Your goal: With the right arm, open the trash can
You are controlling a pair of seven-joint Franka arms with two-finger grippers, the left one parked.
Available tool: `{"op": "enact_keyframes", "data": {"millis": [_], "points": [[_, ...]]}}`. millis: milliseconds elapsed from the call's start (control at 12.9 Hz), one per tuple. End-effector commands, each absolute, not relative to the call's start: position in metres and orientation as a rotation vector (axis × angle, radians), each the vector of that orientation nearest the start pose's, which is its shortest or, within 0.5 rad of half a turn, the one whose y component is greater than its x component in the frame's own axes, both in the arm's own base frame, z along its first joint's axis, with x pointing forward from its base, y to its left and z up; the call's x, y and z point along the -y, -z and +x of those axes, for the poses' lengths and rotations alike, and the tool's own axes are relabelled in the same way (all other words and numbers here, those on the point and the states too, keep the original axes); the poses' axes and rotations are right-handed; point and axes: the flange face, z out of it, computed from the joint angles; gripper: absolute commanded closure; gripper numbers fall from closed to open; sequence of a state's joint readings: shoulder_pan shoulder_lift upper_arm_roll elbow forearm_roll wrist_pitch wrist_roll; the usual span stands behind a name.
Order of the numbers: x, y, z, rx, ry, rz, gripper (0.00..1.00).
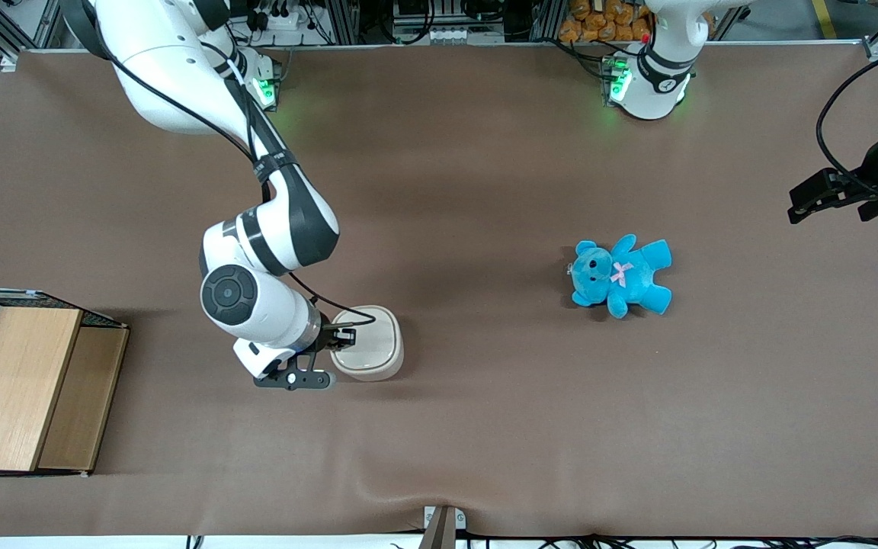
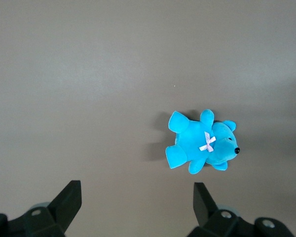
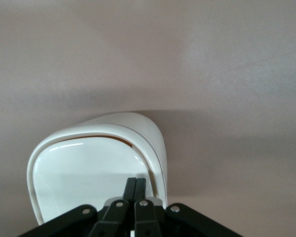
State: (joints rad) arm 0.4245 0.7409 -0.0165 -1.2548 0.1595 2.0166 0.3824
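The trash can [image 1: 369, 343] is a small cream-white rounded-square bin standing on the brown table, its flat white swing lid [image 3: 89, 173] facing up. A thin tan gap shows along one edge of the lid. The right arm [image 1: 256, 301] reaches down over it. My gripper [image 1: 341, 336] is shut, with its two black fingers pressed together and nothing between them. The fingertips [image 3: 136, 183] rest on the lid near the bin's rim, at the edge nearest the working arm's end of the table.
A blue teddy [image 1: 622, 276] lies on the table toward the parked arm's end, also in the left wrist view [image 2: 202, 147]. A wooden box with wire mesh [image 1: 20, 389] stands at the working arm's end of the table.
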Motion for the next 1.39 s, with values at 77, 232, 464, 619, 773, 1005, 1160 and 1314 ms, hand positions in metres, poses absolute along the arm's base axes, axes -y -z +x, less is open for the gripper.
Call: {"op": "enact_keyframes", "data": {"millis": [77, 232, 464, 619, 773, 1005, 1160, 1314], "points": [[-0.317, -0.316, 0.678, -0.053, -0.037, -3.023, 1.0], [-0.318, -0.311, 0.677, -0.053, -0.031, -3.024, 1.0], [-0.315, -0.3, 0.677, -0.058, -0.006, -3.023, 1.0], [-0.315, -0.301, 0.676, -0.063, -0.015, -3.018, 1.0], [-0.309, -0.311, 0.68, -0.138, -0.032, -3.005, 1.0], [-0.316, -0.325, 0.679, -0.174, -0.065, -2.989, 1.0], [-0.322, -0.337, 0.678, -0.181, -0.084, -2.98, 1.0], [-0.326, -0.347, 0.679, -0.199, -0.095, -2.957, 1.0]]}}
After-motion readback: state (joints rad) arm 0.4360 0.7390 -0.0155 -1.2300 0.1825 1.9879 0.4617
